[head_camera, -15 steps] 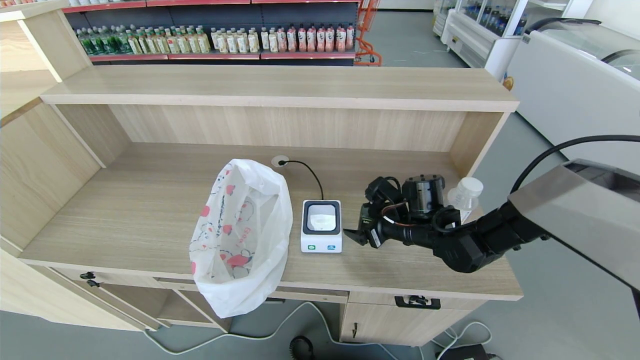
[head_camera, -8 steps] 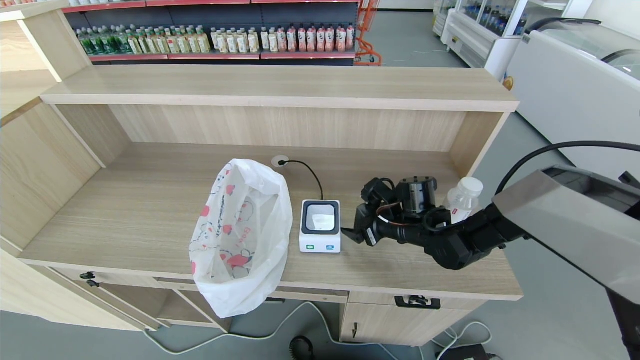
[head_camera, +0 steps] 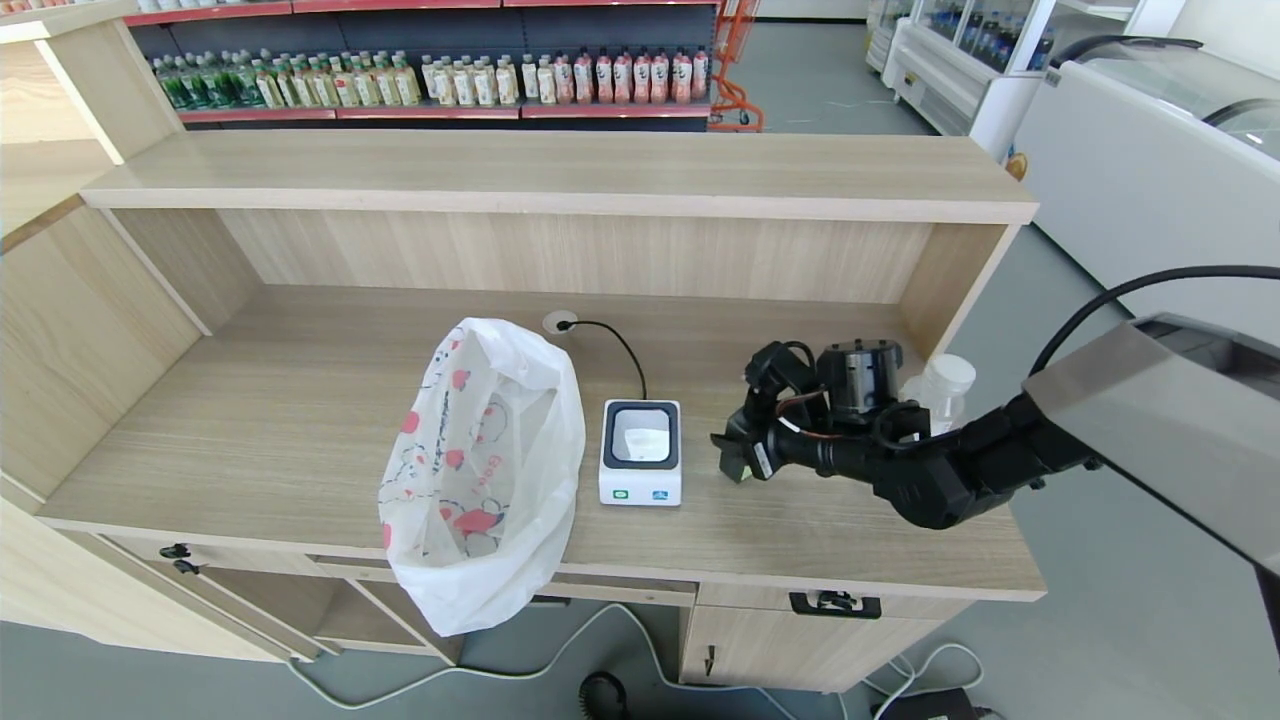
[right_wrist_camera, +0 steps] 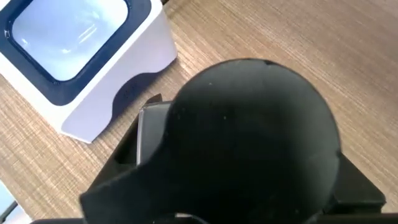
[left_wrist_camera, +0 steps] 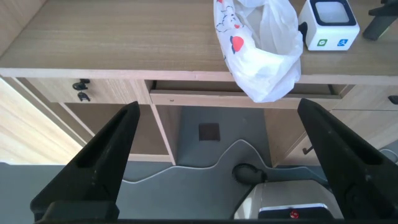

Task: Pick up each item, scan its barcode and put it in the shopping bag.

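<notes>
Shop: checkout counter (head_camera: 300, 400) w/ barcode scanner (head_camera: 641, 452), shelves (head_camera: 430, 113) of drink bottles (head_camera: 450, 80), chest freezers (head_camera: 1130, 180) behind

The shopping bag (head_camera: 480, 470) is milky white with red blobs (hearts maybe, hard to tell from here) plus thin dark scribbly lines. The scanner (head_camera: 642, 452) is white, with a navy frame round a pale window and green and blue badges on the front. The bottle (head_camera: 945, 385) looks clear-ish with a white cap. The counter (head_camera: 300, 420) is pale wood grain, and the cable (head_camera: 615, 345) and right gripper (head_camera: 735, 458) are black.

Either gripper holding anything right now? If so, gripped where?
Left gripper: open, nothing held. Right gripper: a dark round thing sits right at it, beside the scanner; whether gripped cannot be told.
</notes>
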